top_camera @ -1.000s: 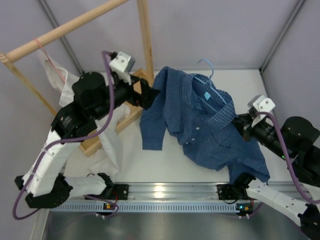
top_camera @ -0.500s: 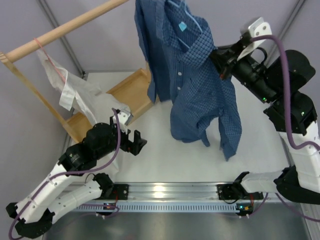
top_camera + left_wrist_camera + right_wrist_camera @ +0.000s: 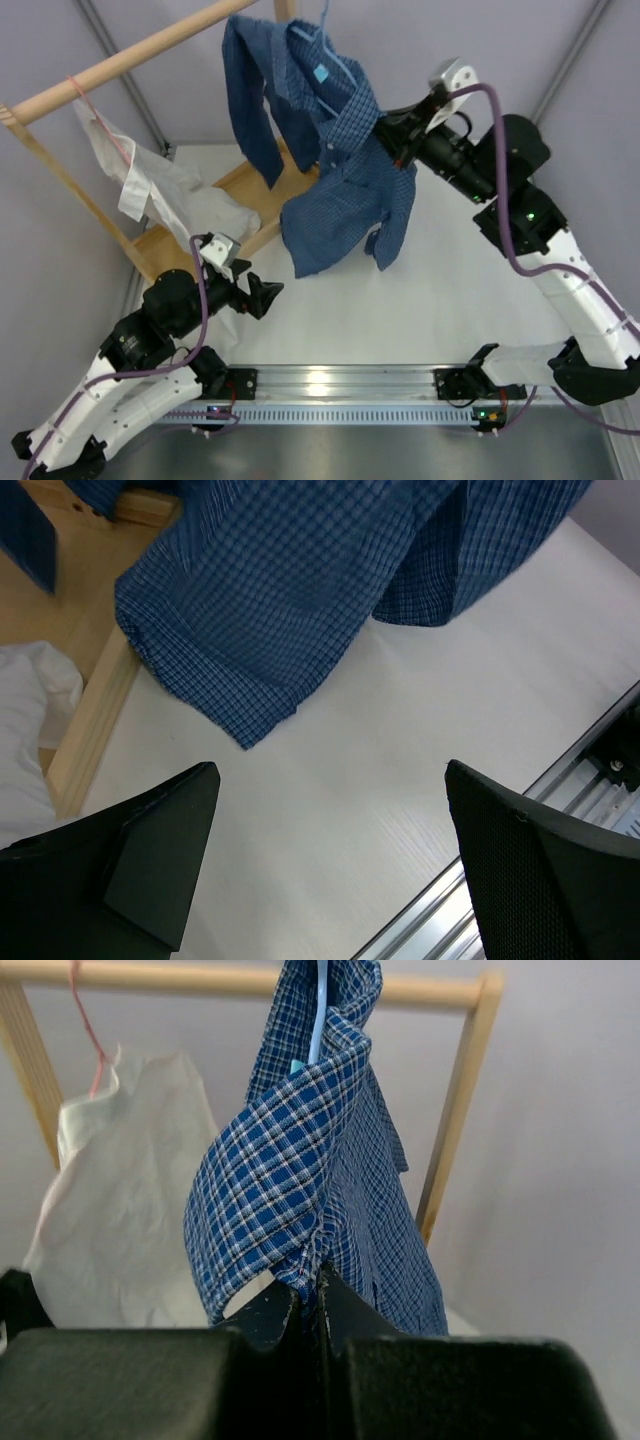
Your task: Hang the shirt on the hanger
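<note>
While the left arm crouches low at the near left of the surface (image 3: 450,300), the overhead view has the right arm stretched up and across, its right claw (image 3: 388,135) buried in the shoulder of the shirt (image 3: 335,190), so its fingertips are hidden there. The shirt hangs in the air beside the wooden rail (image 3: 130,58), collar uppermost, one sleeve dangling at the left and the body drooping toward the wooden base (image 3: 255,180). The hanger (image 3: 325,18) shows as a thin light-blue wire rising out of the collar to the top edge; whether its hook sits over the rail cannot be told from here. A white garment (image 3: 165,185) on a pinkish-red hanger (image 3: 88,100) droops from the rail farther left. The left claw (image 3: 262,297) points toward the shirt, well clear of it and holding nothing.

The left wrist view adds what the overhead cannot: both dark fingers (image 3: 150,870) spread wide apart with bare surface (image 3: 350,780) between them; the shirt's (image 3: 300,580) checked hem hangs just beyond, partly over the base's edge (image 3: 95,730); whether the hem touches the surface is unclear.

The right wrist view settles the grip: the jaws of the right claw (image 3: 318,1305) meet tight together, pinching a fold of the shirt (image 3: 290,1180) just under the collar; the hanger's wire (image 3: 319,1010) runs straight up out of the collar toward the rail (image 3: 150,975), its hook cut off by the frame; the white garment (image 3: 130,1210) hangs behind at the left.
</note>
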Motion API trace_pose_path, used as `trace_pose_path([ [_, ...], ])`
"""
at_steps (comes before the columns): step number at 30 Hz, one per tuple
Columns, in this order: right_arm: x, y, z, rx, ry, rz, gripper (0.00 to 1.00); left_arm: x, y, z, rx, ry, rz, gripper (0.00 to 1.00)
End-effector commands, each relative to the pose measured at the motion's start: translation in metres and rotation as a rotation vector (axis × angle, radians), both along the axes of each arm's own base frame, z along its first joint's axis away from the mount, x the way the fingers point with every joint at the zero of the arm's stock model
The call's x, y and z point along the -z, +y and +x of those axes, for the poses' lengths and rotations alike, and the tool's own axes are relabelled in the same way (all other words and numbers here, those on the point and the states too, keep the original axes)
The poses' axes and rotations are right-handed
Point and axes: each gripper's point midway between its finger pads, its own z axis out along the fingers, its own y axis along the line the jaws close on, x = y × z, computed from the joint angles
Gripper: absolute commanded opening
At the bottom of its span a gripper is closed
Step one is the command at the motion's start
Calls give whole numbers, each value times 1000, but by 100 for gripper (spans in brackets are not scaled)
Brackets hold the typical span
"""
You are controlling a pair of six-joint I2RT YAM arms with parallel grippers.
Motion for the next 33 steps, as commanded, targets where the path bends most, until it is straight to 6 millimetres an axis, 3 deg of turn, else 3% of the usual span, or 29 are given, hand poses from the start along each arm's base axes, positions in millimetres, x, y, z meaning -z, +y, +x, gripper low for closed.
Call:
trace_pose_path([
  [1, -10, 6, -15, -90, -53, 137, 0, -14, 7, 9, -55, -65, -41, 98],
  [8, 21, 24, -8, -144, 29, 169, 0, -12, 22, 24, -145, -59, -40, 98],
  [9, 28, 32, 0, -150, 50, 157, 0, -11, 28, 30, -175, -56, -41, 98],
  [11, 19, 38, 6, -151, 44, 156, 0, -7, 29, 37, -191, -37, -31, 98],
  [12, 31, 49, 17, -150, 73, 121, 0, -7, 26, 38, -169, -30, -37, 98],
  [13, 18, 50, 19, -145, 55, 128, 0, -7, 26, 40, -159, -24, -45, 98],
  [15, 25, 59, 36, -124, 71, 98, 0, -7, 26, 43, -151, -20, -54, 98],
  [16, 11, 59, 35, -125, 55, 105, 0, -7, 25, 42, -141, -21, -60, 98],
  [18, 24, 70, 49, -115, 91, 67, 0, -8, 25, 41, -134, -26, -65, 98],
  [19, 15, 71, 50, -115, 80, 71, 0, -8, 26, 41, -137, -27, -65, 98],
  [21, 21, 82, 62, -118, 97, 56, 0, -7, 26, 41, -139, -28, -63, 98],
  [23, 7, 84, 66, -120, 88, 61, 0, -7, 26, 41, -137, -26, -63, 98],
  [24, 17, 95, 76, -129, 107, 39, 0, -6, 25, 41, -135, -26, -61, 98],
  [25, 4, 95, 75, -136, 97, 46, 0, -7, 25, 40, -132, -27, -62, 98],
  [26, 17, 105, 86, -142, 119, 25, 0, -6, 25, 40, -131, -24, -63, 98],
  [27, 5, 104, 86, -149, 99, 37, 0, -7, 24, 40, -129, -26, -63, 98],
  [29, 16, 114, 99, -157, 121, 26, 0, -7, 23, 39, -119, -25, -65, 98],
  [31, 10, 116, 104, -162, 108, 39, 0, -7, 23, 39, -117, -25, -65, 98],
  [32, 24, 123, 118, -156, 130, 23, 0, -7, 21, 38, -104, -25, -68, 98],
  [33, 13, 121, 120, -156, 106, 37, 0, -8, 20, 37, -97, -29, -71, 98],
])
